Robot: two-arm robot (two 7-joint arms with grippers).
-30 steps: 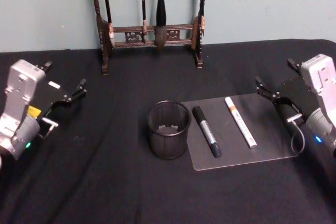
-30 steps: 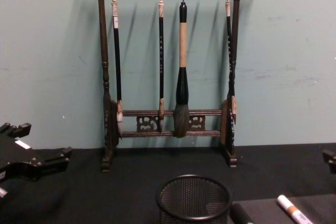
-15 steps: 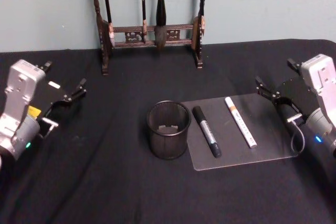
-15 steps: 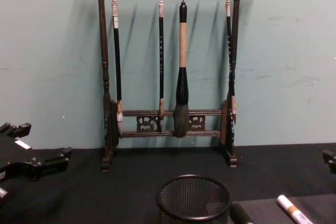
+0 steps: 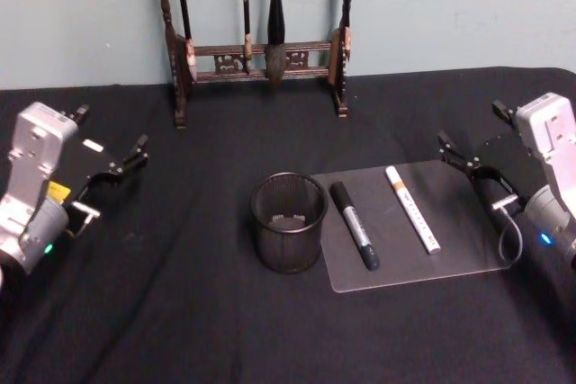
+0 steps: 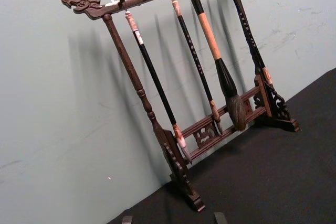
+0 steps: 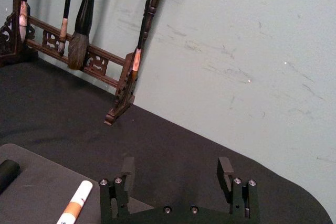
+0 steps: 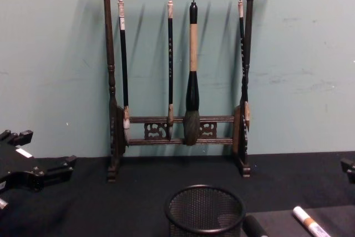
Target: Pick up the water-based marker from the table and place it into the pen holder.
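The black-clothed tabletop (image 5: 180, 312) stretches edge to edge below me. At its 12 o'clock edge, against the wall (image 8: 305, 54), stands the wooden brush rack (image 8: 219, 119), with four calligraphy brushes (image 8: 192, 81) hanging from its top bar. A grey mat (image 5: 450, 231) lies flat at about 4 o'clock from the middle.

My left gripper (image 5: 112, 128) hangs at 9 o'clock, well apart from everything, its fingers spread wide and holding nothing. My right gripper (image 7: 176, 174) hangs at 3 o'clock, near the mat's back corner, with its fingers (image 7: 127, 169) also wide apart around nothing.

The mesh pen holder (image 5: 288, 236) stands upright near the middle, at the mat's 9 o'clock edge. Whether it touches the mat I cannot tell.

Two markers lie on the mat side by side, not touching. The black marker (image 5: 354, 225) is just beside the holder, and the white marker (image 5: 413, 209) with an orange band is at its 3 o'clock. I cannot read their labels, so I can't say which one is water-based.
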